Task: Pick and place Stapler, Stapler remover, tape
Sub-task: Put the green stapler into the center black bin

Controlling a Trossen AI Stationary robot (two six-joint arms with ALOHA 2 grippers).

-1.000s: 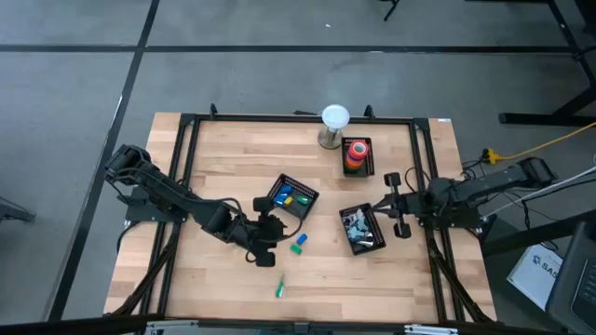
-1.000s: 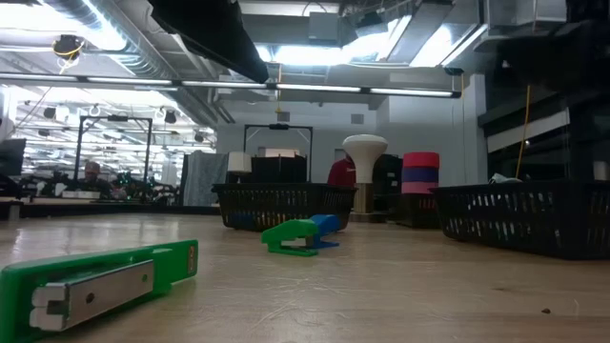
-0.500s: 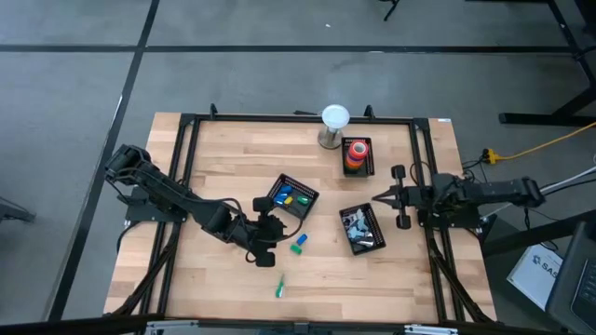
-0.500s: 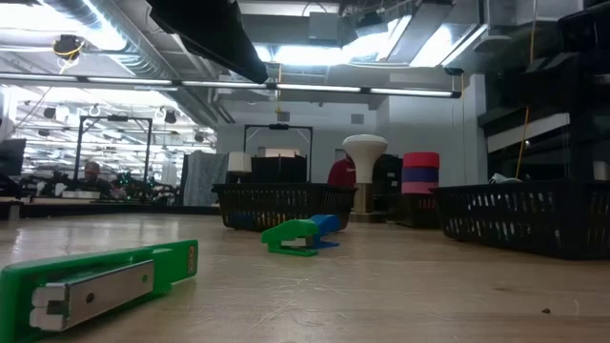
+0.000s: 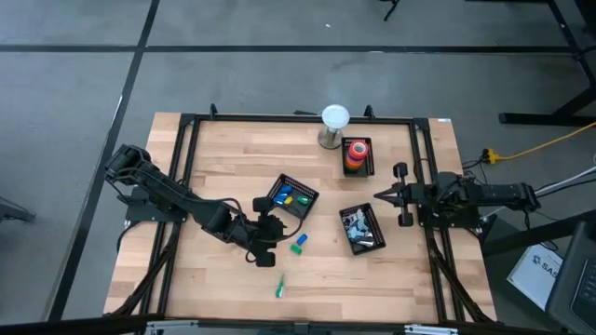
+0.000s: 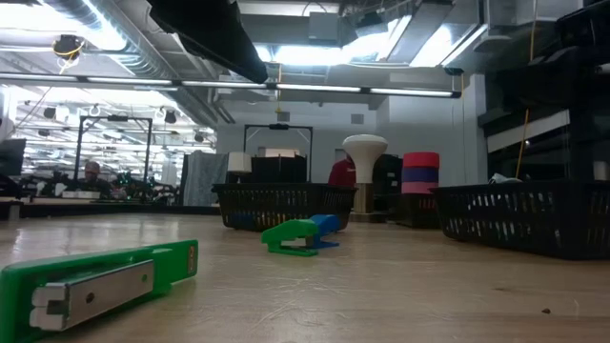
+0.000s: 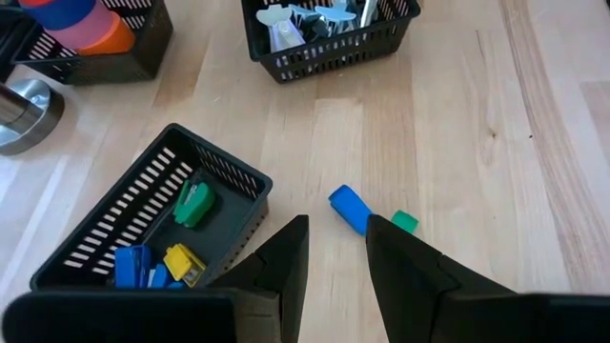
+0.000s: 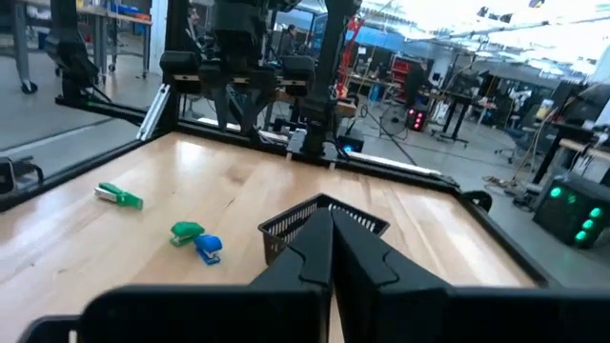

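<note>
One blue and one green plastic stapler [image 7: 367, 212] sit just ahead of my left gripper [image 7: 335, 250], fingers half-open, empty; I'd straddle one squarely. Right gripper [image 5: 380, 195] shut, empty.

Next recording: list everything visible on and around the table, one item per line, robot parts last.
Table: one, light wood, dark frame.
Stapler basket: one, black, table centre, holding blue, green and yellow staplers.
Remover basket: one, black, right of centre, holding pale metallic pieces.
Tape rolls: stacked, red and orange on top, in a black holder at the far edge.
White-topped stand: one, beside the tape.
Small green and blue staplers: two, touching, loose near centre.
Long green stapler: one, near the front edge.
Left hand: open, empty, beside the loose pair.
Right hand: shut, empty, right of the remover basket.
</note>
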